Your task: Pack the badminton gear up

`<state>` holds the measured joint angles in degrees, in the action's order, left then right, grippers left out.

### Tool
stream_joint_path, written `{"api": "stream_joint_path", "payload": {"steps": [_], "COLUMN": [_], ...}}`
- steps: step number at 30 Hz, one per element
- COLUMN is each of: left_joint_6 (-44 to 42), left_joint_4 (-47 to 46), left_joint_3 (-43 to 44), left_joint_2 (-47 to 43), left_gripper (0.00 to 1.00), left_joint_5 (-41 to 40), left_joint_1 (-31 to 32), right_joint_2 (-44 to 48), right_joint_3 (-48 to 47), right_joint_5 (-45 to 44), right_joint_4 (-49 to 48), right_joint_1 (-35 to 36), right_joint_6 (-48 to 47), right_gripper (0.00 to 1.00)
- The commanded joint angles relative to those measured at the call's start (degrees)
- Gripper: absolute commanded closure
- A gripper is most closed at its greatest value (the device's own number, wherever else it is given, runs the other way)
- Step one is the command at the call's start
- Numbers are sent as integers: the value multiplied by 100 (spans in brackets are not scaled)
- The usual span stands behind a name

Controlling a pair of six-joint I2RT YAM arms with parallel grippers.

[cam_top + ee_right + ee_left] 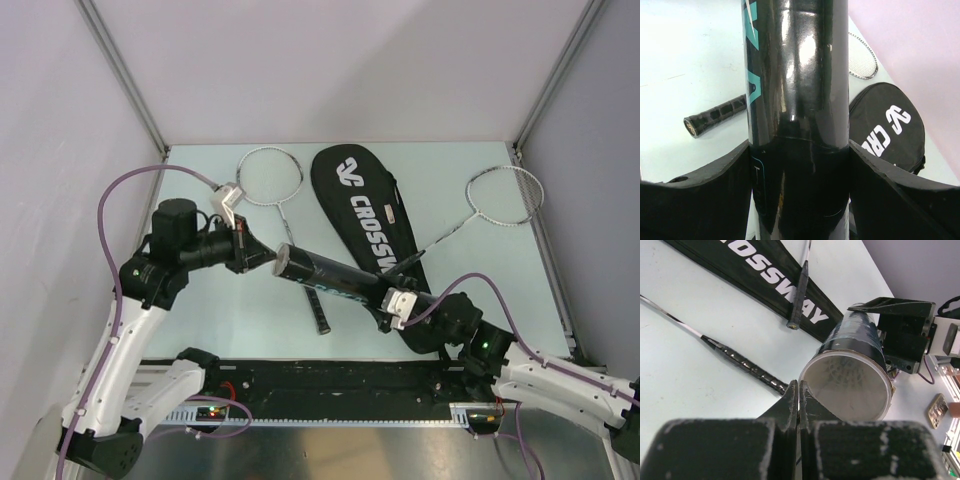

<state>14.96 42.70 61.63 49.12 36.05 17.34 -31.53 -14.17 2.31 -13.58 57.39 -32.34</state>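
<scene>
My right gripper point(388, 303) point(799, 165) is shut on the black tube point(330, 278) point(797, 75) near its base and holds it off the table, tilted with its mouth end up. The tube's open mouth point(850, 385) faces my left gripper point(264, 258) point(799, 390), which is shut and empty at the rim. White feather-like ribs point(842, 371) show faintly deep inside. The black CROSSWAY bag point(362, 205) point(765, 282) point(885, 127) lies flat behind. One racquet point(270, 177) lies left of the bag, its handle point(316, 308) point(747, 365) point(715, 115) under the tube. The other racquet point(505, 195) lies with its handle point(799, 292) across the bag.
The pale green table point(200, 320) is fenced by grey walls and slanted metal posts point(125, 75). A black rail with electronics point(330, 385) runs along the near edge. Purple cables point(105, 215) loop off both arms.
</scene>
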Motion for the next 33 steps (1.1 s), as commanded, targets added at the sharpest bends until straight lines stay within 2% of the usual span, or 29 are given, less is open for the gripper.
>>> {"api": "stream_joint_path", "payload": {"steps": [1, 4, 9, 12, 26, 33], "left_joint_6": [-84, -79, -95, -101, 108, 184], "left_joint_4": [-14, 20, 102, 125, 169, 166], "left_joint_3": [92, 185, 364, 426, 655, 599], "left_joint_2": [71, 137, 83, 29, -171, -94], "left_gripper": [99, 92, 64, 57, 57, 60], "left_joint_5": [-407, -489, -654, -640, -441, -326], "left_joint_1": [67, 79, 80, 81, 99, 448], "right_joint_2": [-103, -156, -113, -129, -178, -284], "right_joint_3": [-385, -399, -405, -402, -415, -480], "right_joint_5": [-93, -99, -123, -102, -85, -127], "right_joint_4": [-798, -804, -722, -691, -732, -776], "right_joint_1": [49, 51, 53, 49, 61, 62], "right_joint_6": [99, 96, 102, 130, 177, 92], "right_gripper": [95, 96, 95, 95, 95, 95]}}
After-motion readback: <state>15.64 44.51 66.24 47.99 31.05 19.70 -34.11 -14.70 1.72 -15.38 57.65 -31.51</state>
